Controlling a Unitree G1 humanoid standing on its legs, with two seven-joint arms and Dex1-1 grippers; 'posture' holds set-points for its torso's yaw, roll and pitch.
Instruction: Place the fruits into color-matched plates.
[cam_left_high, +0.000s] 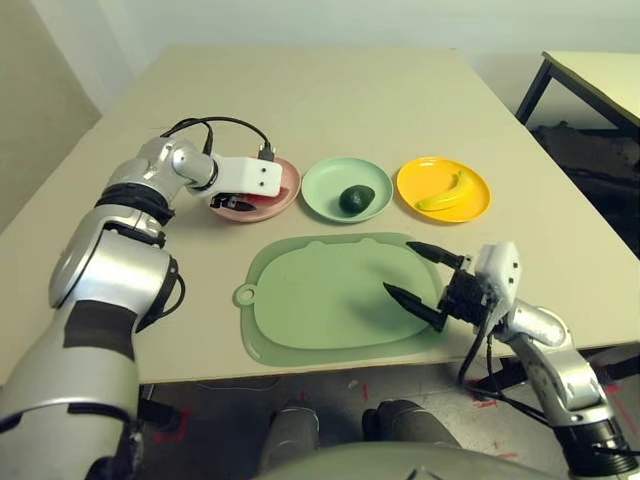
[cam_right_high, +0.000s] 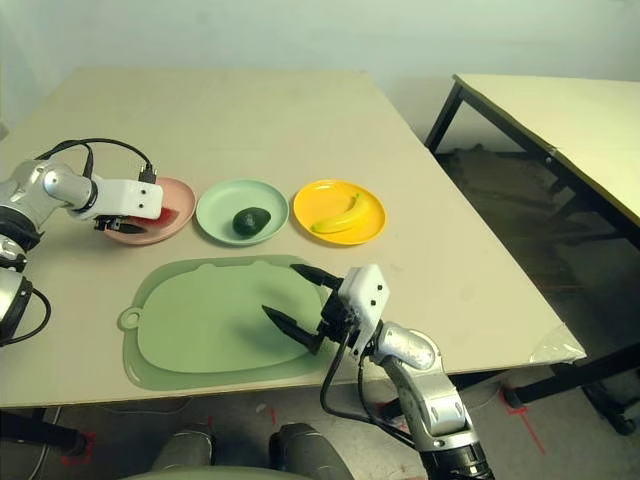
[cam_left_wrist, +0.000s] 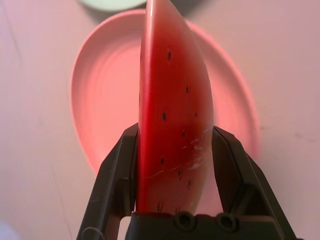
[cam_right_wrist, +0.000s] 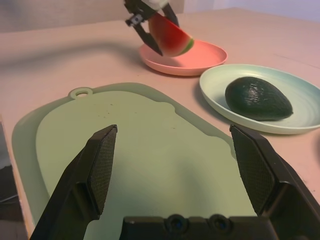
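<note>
My left gripper (cam_left_wrist: 175, 131) is shut on the red watermelon wedge (cam_left_wrist: 172, 100), holding it edge-up right over the pale pink plate (cam_left_wrist: 100, 95); I cannot tell whether the wedge touches the plate. From the right wrist, the wedge (cam_right_wrist: 172, 36) hangs low over that plate (cam_right_wrist: 200, 57). The dark green avocado (cam_left_high: 356, 198) lies in the mint green plate (cam_left_high: 320, 185). The yellow banana (cam_left_high: 447, 193) lies in the yellow plate (cam_left_high: 476, 205). My right gripper (cam_left_high: 400, 268) stands open above the right part of the mat, holding nothing.
A large green mat with a tab (cam_left_high: 310, 310) lies near the table's front edge, in front of the row of three plates. A black cable (cam_left_high: 215, 123) loops off my left wrist. A second table (cam_right_high: 560, 110) stands off to the right.
</note>
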